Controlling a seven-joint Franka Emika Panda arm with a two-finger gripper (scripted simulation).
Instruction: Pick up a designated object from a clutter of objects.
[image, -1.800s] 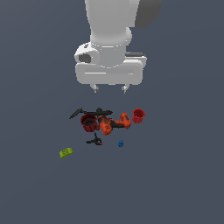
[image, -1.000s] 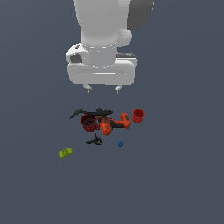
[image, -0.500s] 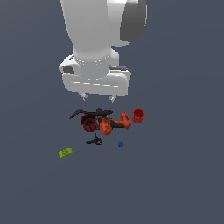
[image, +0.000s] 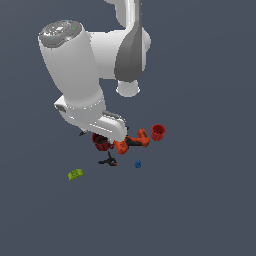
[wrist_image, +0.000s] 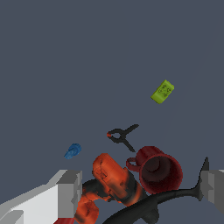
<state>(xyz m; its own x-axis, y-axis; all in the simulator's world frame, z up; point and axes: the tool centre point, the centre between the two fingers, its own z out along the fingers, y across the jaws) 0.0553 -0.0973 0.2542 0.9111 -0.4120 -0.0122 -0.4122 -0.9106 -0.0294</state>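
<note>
lime-green block (image: 75, 174) lies alone on the worktop, well left of and nearer than the clutter (image: 127, 142); small, likely light and rigid, best pinched across its short sides. tool (wrist_image: 140, 192) hangs spread, holding nothing, over the red cup (wrist_image: 159, 170).

1. This is a simulated test scene, not a real room: a flat, featureless slate-grey ground (image: 210, 210) fills every view, with no walls or furniture.
2. The white arm (image: 80, 75) looks smooth and computer-rendered.
3. A small workshop-like heap sits at the frame's centre: an orange-and-black power drill (image: 131, 143) and red cups (image: 158, 132).
</note>
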